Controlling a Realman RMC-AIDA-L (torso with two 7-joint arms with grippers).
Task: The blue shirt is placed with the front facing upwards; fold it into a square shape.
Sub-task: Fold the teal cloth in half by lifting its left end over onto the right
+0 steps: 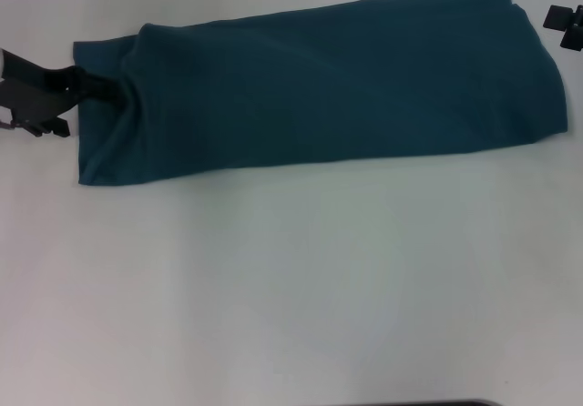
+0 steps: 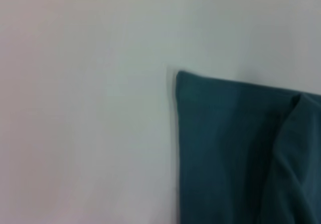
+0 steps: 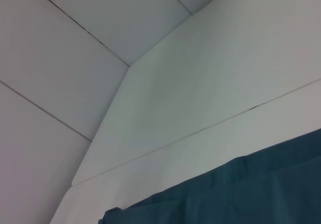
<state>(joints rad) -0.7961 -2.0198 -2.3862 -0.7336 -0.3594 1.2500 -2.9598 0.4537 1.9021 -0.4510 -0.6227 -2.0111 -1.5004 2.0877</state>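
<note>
The blue shirt [image 1: 328, 83] lies on the white table as a long folded band, slanting from the left up to the far right, with plain cloth on top. My left gripper [image 1: 107, 87] is at the band's left end. Its dark fingers [image 1: 91, 83] reach into the edge of the upper layer, where the cloth puckers around them. In the left wrist view the far left corner of the shirt [image 2: 225, 148] lies flat with a raised fold beside it. My right gripper [image 1: 565, 19] sits just past the shirt's far right corner, apart from the cloth. The right wrist view shows the shirt's edge [image 3: 251, 194].
The white table [image 1: 291, 288] stretches wide in front of the shirt. Beyond the table, the right wrist view shows pale wall panels [image 3: 100, 58] with seams. A dark strip [image 1: 446, 403] shows at the near edge.
</note>
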